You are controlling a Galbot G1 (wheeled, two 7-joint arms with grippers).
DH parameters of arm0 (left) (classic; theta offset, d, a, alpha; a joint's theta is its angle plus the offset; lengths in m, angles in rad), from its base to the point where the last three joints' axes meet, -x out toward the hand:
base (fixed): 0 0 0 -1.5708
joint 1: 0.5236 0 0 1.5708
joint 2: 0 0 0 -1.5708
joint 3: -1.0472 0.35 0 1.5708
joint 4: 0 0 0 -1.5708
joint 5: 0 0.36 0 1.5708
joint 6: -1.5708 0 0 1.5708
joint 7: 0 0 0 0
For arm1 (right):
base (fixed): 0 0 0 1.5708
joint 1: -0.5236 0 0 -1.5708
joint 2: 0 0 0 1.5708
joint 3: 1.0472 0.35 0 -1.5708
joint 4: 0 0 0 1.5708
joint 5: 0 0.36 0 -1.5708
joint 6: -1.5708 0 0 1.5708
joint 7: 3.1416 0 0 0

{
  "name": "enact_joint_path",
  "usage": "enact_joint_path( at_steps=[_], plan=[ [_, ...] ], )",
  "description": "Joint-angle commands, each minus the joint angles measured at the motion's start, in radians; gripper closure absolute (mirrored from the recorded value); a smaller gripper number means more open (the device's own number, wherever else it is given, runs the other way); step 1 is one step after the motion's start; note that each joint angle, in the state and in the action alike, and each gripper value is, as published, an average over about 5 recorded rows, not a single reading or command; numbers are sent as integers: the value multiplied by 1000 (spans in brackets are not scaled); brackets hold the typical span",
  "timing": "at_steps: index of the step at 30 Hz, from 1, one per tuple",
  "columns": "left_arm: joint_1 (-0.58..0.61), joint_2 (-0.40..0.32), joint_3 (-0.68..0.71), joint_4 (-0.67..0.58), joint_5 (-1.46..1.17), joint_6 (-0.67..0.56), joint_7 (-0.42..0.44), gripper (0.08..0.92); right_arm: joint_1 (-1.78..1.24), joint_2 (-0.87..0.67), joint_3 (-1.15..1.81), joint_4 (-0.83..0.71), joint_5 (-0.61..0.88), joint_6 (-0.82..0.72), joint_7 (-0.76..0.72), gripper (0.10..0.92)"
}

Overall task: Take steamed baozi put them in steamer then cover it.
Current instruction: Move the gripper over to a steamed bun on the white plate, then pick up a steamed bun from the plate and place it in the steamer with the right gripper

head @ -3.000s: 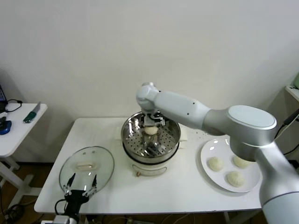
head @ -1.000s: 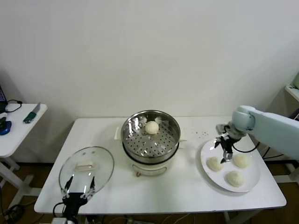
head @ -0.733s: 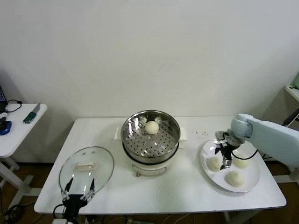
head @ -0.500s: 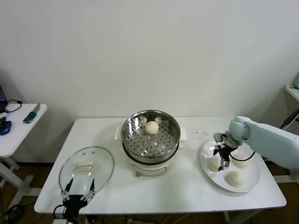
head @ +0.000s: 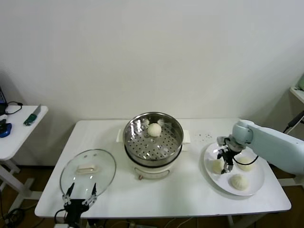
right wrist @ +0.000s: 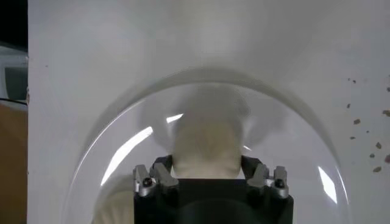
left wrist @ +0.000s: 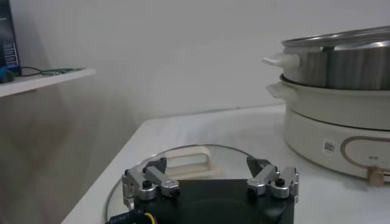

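The steamer point(head: 153, 142) stands mid-table on its white pot base and holds one baozi point(head: 154, 129) at its far side. Three more baozi lie on the white plate point(head: 256, 187) at the right. My right gripper point(head: 227, 160) is down on the plate. Its fingers press both sides of the leftmost baozi point(head: 217, 166), which still rests on the plate. In the right wrist view that baozi point(right wrist: 206, 143) fills the gap of the gripper point(right wrist: 207, 171). The glass cover point(head: 88, 171) lies flat at the front left. My left gripper point(head: 80, 197) hangs open at its near edge.
The other two baozi point(head: 245, 164) point(head: 239, 181) lie close to my right gripper. In the left wrist view the cover handle point(left wrist: 186, 162) lies just beyond my left gripper point(left wrist: 210, 178), with the pot base point(left wrist: 335, 131) behind. A side table point(head: 19, 128) stands at the far left.
My right arm left one baozi in the steamer, swung right to the plate and came down over the leftmost baozi. The left arm has barely moved.
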Motion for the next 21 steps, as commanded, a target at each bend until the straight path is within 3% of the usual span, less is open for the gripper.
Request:
enact_joint_path(
  at_steps=[1, 9, 21],
  plan=[
    [3, 0, 1, -2, 2, -1, 0, 177, 36, -12, -12, 12, 40, -2, 5, 325],
    [17, -3, 14, -19, 11, -5, 19, 177, 441, 1, -289, 47, 252, 14, 20, 330],
    [44, -2, 54, -64, 54, -16, 71, 177, 786, 256, -490, 49, 636, -23, 25, 324]
  ],
)
